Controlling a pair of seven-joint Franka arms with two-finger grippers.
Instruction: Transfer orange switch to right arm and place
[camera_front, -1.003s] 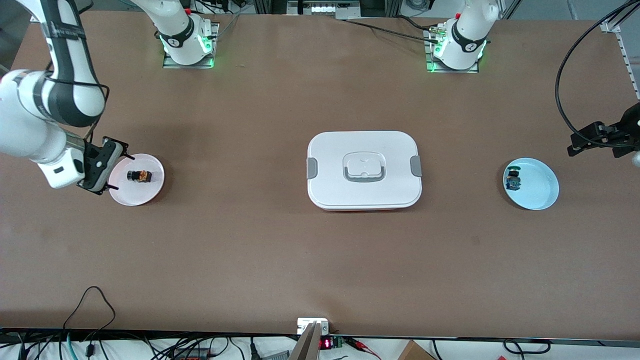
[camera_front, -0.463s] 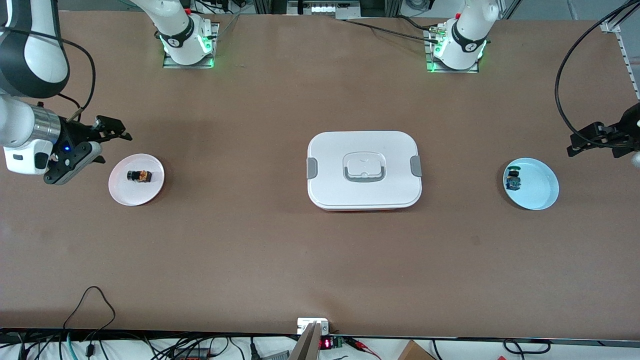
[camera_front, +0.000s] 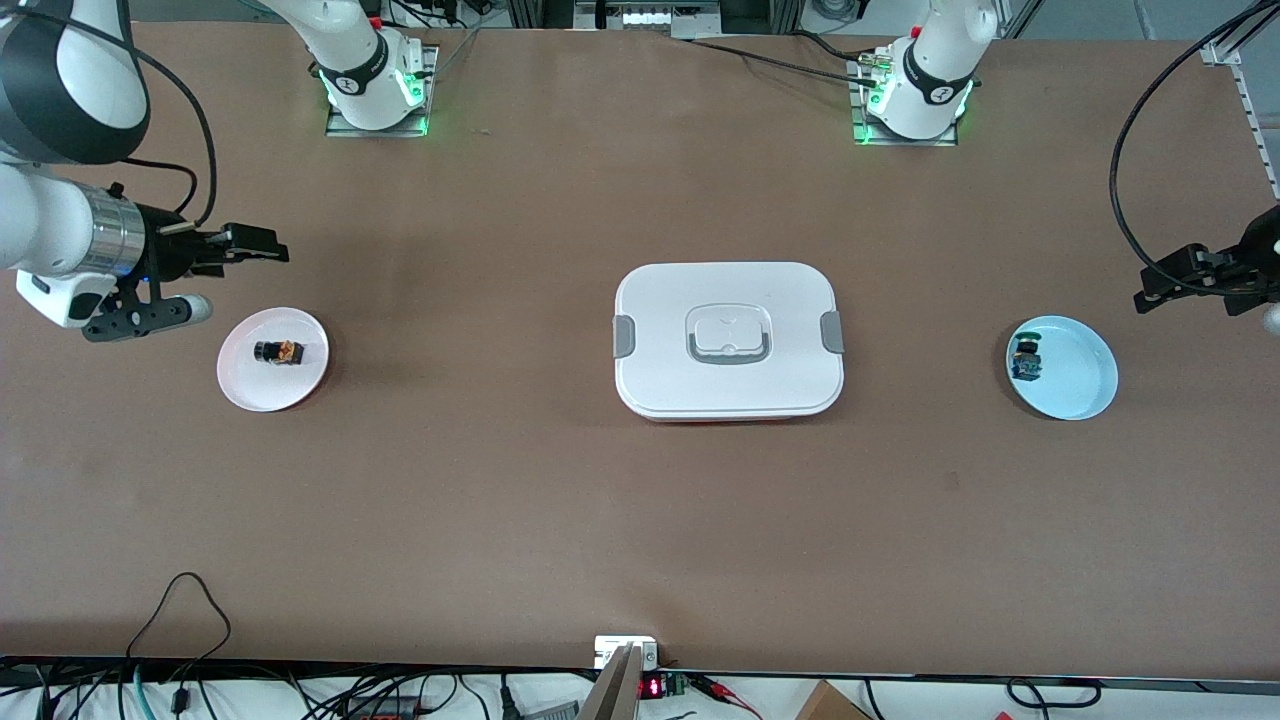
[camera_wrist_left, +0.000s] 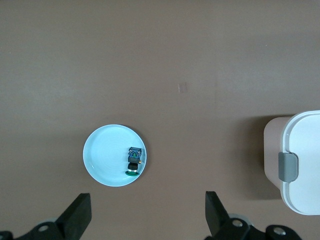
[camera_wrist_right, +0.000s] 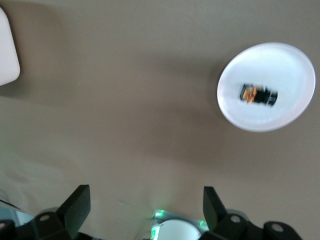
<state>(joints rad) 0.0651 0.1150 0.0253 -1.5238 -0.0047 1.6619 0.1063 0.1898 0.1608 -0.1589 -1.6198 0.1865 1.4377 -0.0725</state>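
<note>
On pink plate (camera_front: 272, 385), worktop's nine-o'clock end: orange switch (camera_front: 279, 351), likely light, rigid; grip across body. Right tool (camera_front: 262, 250) and left tool (camera_front: 1160, 285) gape empty.

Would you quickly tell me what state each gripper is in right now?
Left gripper: open, empty, by the blue plate.
Right gripper: open, empty, by the orange switch.

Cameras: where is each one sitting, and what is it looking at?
Front view: high across the table, facing both arms' bases; right gripper open above the table.
Left wrist view: looks down on the blue plate; its open jaws show.
Right wrist view: looks down on the orange switch; open jaws show.
Shared: both wrist views catch the white box.
</note>
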